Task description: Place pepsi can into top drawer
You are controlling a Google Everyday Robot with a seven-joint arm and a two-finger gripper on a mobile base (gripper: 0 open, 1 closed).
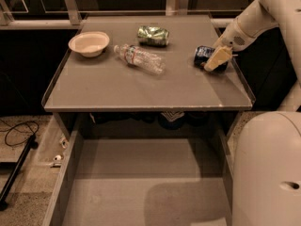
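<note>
The pepsi can (202, 54) lies on its side near the right edge of the grey tabletop (141, 88), dark blue with light markings. My gripper (217, 59) comes in from the upper right and sits right at the can, covering its right part. The top drawer (127, 178) is pulled out below the table's front edge, with nothing on its flat grey bottom.
A clear plastic bottle (140, 59) lies at the table's middle, a green shiny can (153, 36) behind it, and a white bowl (89, 43) at the back left. The robot's white body (268, 168) fills the lower right. A black cable (19, 131) lies on the floor at left.
</note>
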